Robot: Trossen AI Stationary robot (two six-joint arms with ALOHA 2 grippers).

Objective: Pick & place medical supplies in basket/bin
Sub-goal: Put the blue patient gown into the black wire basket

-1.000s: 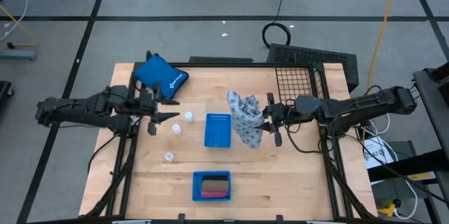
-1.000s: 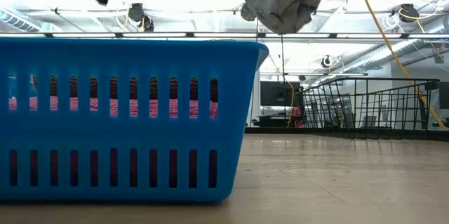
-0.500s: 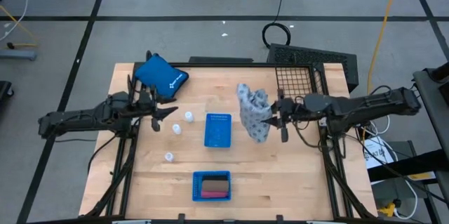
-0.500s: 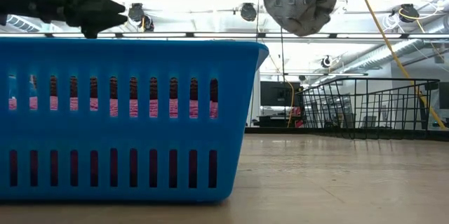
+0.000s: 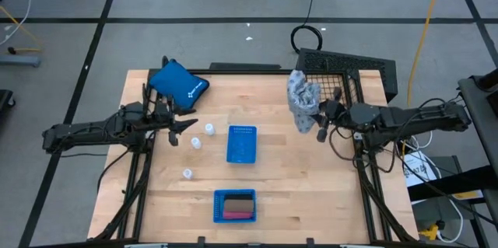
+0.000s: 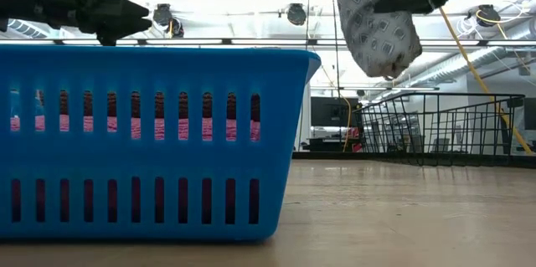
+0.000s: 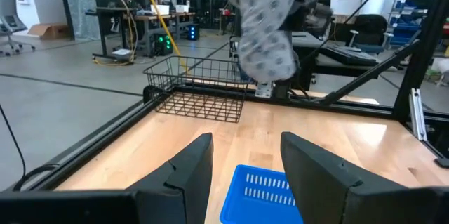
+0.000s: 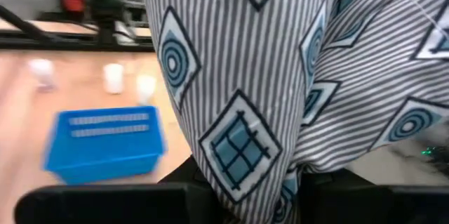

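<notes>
Wire-mesh basket [image 5: 342, 73] sits at the two o'clock corner of the bench [image 5: 311, 193], partly overhanging its edge. Over the last second the right arm has carried the grey-patterned white roll [image 5: 303, 102] from beside the centre blue tray [image 5: 241, 144] toward two o'clock; the roll now hangs at the basket's near rim, clear of the bench. In my judgement the transfer is nearly complete and only a short advance and a release remain.

Right tool [image 5: 322, 116]: fingers narrowed, pinching the roll, which droops below it as soft patterned fabric.

Left tool [image 5: 180, 127]: fingers spread about halfway, holding nothing, hovering at nine o'clock near the three white bottles [image 5: 209, 129], which remain standing on the bench. A second blue tray [image 5: 235, 205] at six o'clock holds pink and dark blocks.
</notes>
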